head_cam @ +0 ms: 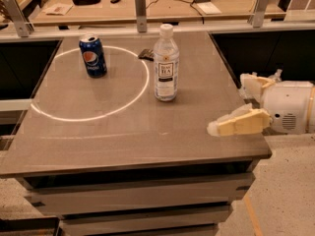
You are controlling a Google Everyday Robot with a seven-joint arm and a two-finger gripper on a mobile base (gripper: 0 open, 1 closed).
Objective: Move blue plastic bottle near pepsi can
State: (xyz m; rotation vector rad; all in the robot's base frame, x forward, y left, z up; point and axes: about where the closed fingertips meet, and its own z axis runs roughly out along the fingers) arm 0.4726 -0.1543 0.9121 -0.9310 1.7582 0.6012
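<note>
The blue plastic bottle [166, 63] stands upright near the middle of the grey table [123, 127], clear with a white cap and a white label. The pepsi can [92, 55] stands upright at the back left, well to the left of the bottle. My gripper [228, 104] comes in from the right, over the table's right edge, to the right of the bottle and nearer the front. Its cream fingers [241, 123] stand apart and hold nothing.
A bright ring of light [88, 85] lies on the tabletop around the can, its right side passing just left of the bottle. A small dark object [145, 54] lies behind the bottle. A rail with metal posts [141, 4] and a cluttered bench run along the back.
</note>
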